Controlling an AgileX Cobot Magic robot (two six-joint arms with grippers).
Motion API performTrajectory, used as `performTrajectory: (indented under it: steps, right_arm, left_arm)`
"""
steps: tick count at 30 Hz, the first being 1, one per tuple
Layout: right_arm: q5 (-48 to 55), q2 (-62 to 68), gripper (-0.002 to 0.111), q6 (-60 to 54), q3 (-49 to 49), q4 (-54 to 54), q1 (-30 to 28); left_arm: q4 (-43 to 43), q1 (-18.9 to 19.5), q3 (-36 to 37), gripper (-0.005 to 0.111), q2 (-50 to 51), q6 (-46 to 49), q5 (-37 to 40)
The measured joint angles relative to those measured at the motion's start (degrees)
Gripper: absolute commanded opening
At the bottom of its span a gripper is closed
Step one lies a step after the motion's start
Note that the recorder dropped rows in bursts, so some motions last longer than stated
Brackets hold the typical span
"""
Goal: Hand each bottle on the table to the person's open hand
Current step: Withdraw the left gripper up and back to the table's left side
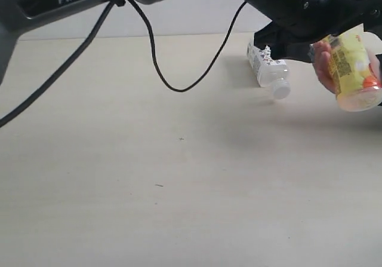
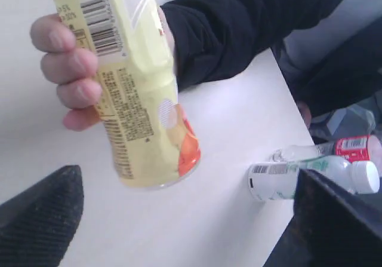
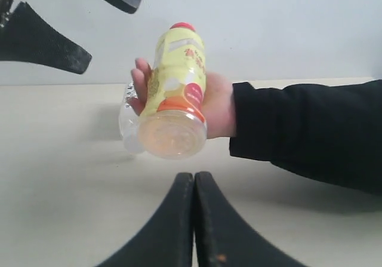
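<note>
Pale desk (image 1: 179,189); at upper right a hand (image 1: 324,64) grips the yellow bottle (image 1: 353,70). Left jaws stand apart, right jaws together. Best draw the left arm straight back, clear of that hand.

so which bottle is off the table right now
The yellow bottle: the person's hand holds it up in the air. The white-capped bottle and the red-label bottle both lie on the table.
</note>
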Motion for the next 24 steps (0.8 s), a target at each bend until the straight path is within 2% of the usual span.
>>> performTrajectory:
  steps: [5, 10, 13, 15, 18, 24]
  right_arm:
    - [0.00, 0.00, 0.000, 0.00, 0.00, 0.00, 0.00]
    - [0.00, 0.00, 0.000, 0.00, 0.00, 0.00, 0.00]
    - [0.00, 0.00, 0.000, 0.00, 0.00, 0.00, 0.00]
    - [0.00, 0.00, 0.000, 0.00, 0.00, 0.00, 0.00]
    - [0.00, 0.00, 0.000, 0.00, 0.00, 0.00, 0.00]
    - [0.00, 0.00, 0.000, 0.00, 0.00, 0.00, 0.00]
  left_arm:
    - [1.28, 0.00, 0.00, 0.090, -3.51, 7.47, 4.45]
    - [6.60, 0.00, 0.00, 0.088, -7.81, 11.42, 10.15]
    - [12.09, 0.00, 0.00, 0.068, -9.87, 12.21, 13.73]
    - [15.84, 0.00, 0.00, 0.045, -11.07, 12.42, 16.30]
    - [20.07, 0.00, 0.00, 0.003, -12.28, 12.42, 19.84]
    - [22.51, 0.00, 0.00, 0.001, -14.01, 12.87, 23.34]
